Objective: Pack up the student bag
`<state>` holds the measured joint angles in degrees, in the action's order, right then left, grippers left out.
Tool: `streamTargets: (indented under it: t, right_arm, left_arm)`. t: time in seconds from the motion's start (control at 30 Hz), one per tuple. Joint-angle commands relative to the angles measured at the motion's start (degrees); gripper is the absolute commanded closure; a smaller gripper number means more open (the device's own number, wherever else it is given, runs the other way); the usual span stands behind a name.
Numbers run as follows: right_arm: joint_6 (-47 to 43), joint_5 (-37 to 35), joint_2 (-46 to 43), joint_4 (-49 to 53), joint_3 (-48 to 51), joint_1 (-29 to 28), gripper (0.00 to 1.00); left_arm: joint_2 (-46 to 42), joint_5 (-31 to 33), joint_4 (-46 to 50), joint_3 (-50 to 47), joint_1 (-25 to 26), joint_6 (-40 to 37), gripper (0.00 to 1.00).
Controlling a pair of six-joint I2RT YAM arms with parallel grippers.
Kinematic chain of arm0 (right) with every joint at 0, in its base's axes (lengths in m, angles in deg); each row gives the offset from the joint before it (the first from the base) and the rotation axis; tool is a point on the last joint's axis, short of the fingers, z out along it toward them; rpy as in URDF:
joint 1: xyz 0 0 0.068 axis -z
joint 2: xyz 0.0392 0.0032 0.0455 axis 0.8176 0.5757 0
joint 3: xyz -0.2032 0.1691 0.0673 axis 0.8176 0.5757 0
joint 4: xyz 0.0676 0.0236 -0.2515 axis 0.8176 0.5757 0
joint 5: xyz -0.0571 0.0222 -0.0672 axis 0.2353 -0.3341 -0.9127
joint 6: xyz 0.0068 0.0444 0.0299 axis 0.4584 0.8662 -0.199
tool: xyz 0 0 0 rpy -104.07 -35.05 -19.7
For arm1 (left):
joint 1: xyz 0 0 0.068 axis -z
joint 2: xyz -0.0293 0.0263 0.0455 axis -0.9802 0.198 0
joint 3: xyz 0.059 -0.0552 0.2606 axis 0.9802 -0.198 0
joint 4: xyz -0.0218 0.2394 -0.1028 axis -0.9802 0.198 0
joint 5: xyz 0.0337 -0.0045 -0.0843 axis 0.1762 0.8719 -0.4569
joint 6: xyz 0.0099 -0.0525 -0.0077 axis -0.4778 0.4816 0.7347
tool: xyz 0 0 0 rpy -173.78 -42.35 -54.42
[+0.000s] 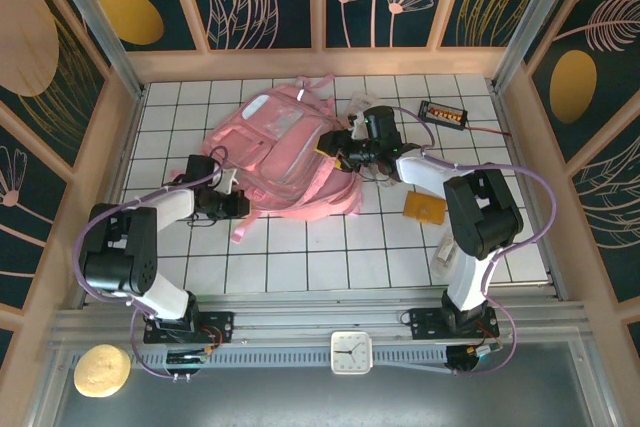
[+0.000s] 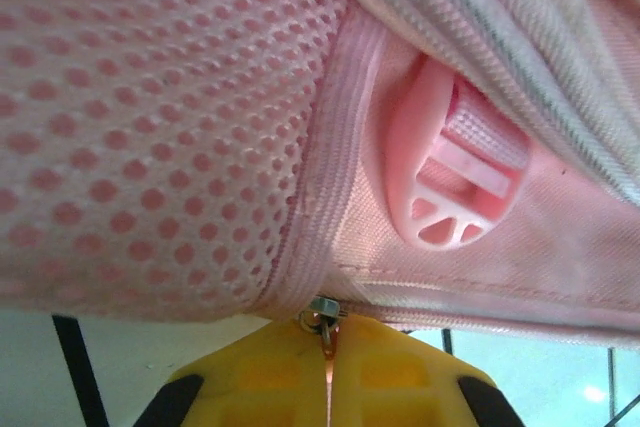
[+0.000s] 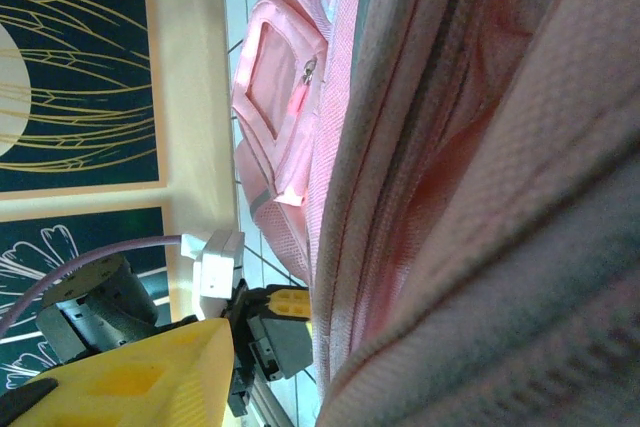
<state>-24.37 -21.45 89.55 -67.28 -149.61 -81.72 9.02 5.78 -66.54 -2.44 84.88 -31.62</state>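
The student bag (image 1: 275, 142) lies on the tiled surface (image 1: 300, 257) between the left pincer (image 2: 327, 352), clenched on what seems its metal zipper pull (image 2: 321, 309), and the right pincer (image 1: 342, 152), which is partly open and empty, so pull evenly along the zip while the right one steadies the fabric.

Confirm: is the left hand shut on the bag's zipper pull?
Yes, the left hand pinches the zipper pull of the student bag.
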Motion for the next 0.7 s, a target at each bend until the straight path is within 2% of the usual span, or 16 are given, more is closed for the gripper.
streamTargets:
  t: [0.0,0.07,0.13,0.23,0.3,0.37,0.5,0.67]
  right_arm:
    - [-0.5,1.1,-1.3,-2.3,1.2,0.8,0.45]
    - [-0.8,1.1,-1.5,-1.1,1.4,1.1,0.44]
    - [-2.6,0.7,-2.1,2.1,1.2,1.5,0.35]
    - [-7.7,-1.5,-3.1,11.2,0.6,2.5,0.17]
    - [-12.0,-2.7,-2.9,18.0,-0.3,3.3,0.08]
    - [-15.5,-4.8,-2.0,24.1,-1.7,3.5,0.04]
    - [-18.8,-8.4,0.2,33.9,-5.0,3.0,0.02]
    - [-17.4,-14.5,0.8,40.1,-6.6,1.6,0.02]
  left_arm:
    - [0.7,0.0,2.2,1.1,-0.2,-0.6,1.00]
    - [0.2,-0.4,2.5,1.3,-0.2,-0.6,1.00]
    - [-0.2,-0.9,3.3,1.6,-0.2,-0.6,1.00]
    - [-1.1,-1.6,3.9,1.8,-0.2,-0.4,1.00]
    - [-0.9,-2.1,4.4,2.1,-0.2,-0.5,1.00]
    - [-0.7,-2.5,4.6,2.3,-0.2,-0.7,1.00]
    - [0.0,-3.2,4.8,2.6,-0.2,-0.9,1.00]
    - [0.6,-3.5,4.6,2.5,-0.2,-0.9,1.00]
